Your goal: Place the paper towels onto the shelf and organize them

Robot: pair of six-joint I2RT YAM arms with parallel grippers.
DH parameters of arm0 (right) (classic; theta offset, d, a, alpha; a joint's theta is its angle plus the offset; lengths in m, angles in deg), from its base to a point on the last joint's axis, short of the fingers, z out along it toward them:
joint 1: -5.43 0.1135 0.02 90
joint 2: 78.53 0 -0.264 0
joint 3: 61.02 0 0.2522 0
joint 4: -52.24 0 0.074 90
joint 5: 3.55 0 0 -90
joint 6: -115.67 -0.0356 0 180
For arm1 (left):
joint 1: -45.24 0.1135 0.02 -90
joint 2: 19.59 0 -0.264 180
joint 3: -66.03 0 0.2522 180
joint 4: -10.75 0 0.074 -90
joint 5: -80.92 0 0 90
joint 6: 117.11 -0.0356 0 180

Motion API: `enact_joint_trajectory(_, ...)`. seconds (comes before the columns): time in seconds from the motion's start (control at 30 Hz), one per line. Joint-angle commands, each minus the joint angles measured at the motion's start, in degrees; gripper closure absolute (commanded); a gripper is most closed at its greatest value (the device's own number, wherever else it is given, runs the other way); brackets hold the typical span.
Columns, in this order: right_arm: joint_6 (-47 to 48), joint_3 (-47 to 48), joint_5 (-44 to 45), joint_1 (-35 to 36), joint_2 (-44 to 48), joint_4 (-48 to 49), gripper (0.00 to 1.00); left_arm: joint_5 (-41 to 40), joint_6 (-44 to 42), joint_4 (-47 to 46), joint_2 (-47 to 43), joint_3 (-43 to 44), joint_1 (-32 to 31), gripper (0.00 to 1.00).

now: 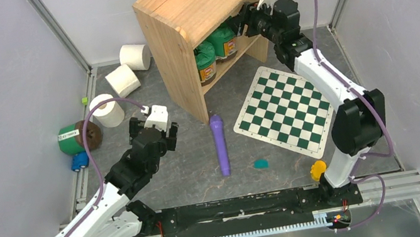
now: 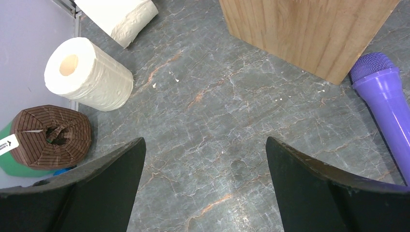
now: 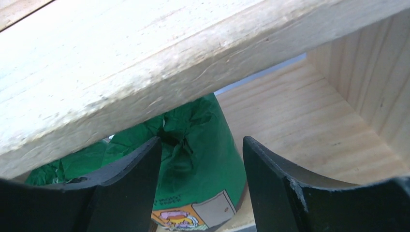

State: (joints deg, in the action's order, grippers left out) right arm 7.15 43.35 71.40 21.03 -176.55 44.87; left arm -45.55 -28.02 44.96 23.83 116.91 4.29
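The left gripper (image 1: 153, 129) hovers over the grey marbled table (image 2: 217, 96), jaws spread wide and empty. The nearest roll (image 1: 107, 110) sits just far-left of it, not touching: soft, quilted white paper round a tan core. Its core end faces up toward the gripper, so it seems to stand on end, though that is not certain. A second roll (image 1: 122, 80) and a third roll (image 1: 135, 56) lie farther along the same line. All three are on the table left of the pale wooden shelf (image 1: 175, 54), none on it. The left arm is plainly the nearer one.

Farthest off, the right gripper (image 1: 238, 25) reaches into the shelf's lower tier. Its jaws are part-spread either side of a crinkled green canister (image 3: 203, 145). Whether they pinch it cannot be told.
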Motion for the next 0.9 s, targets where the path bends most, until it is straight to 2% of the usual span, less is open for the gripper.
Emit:
enact_joint_trajectory(0.0,-3.36,0.65,-1.87,0.22,-1.50,9.55,0.36,-1.14,-1.29,-2.43,0.03,0.05,0.17,0.00)
enact_joint_trajectory(0.23,-3.07,-1.10,-3.73,1.83,-2.99,11.16,0.39,-1.23,-1.38,-2.43,0.31,0.05,0.18,0.00)
enact_joint_trajectory(0.6,2.62,-18.61,-2.76,4.04,1.94,12.86,0.47,-0.81,-1.29,-2.47,0.44,0.04,0.17,0.00)
enact_joint_trajectory(0.67,3.64,-18.38,-2.85,4.00,2.20,11.90,0.47,-0.54,-1.31,-2.58,0.45,-0.01,0.17,0.00)
enact_joint_trajectory(0.87,5.37,-9.52,-2.74,4.00,1.28,6.75,0.42,-0.35,-1.21,-2.50,0.65,0.10,0.17,0.00)
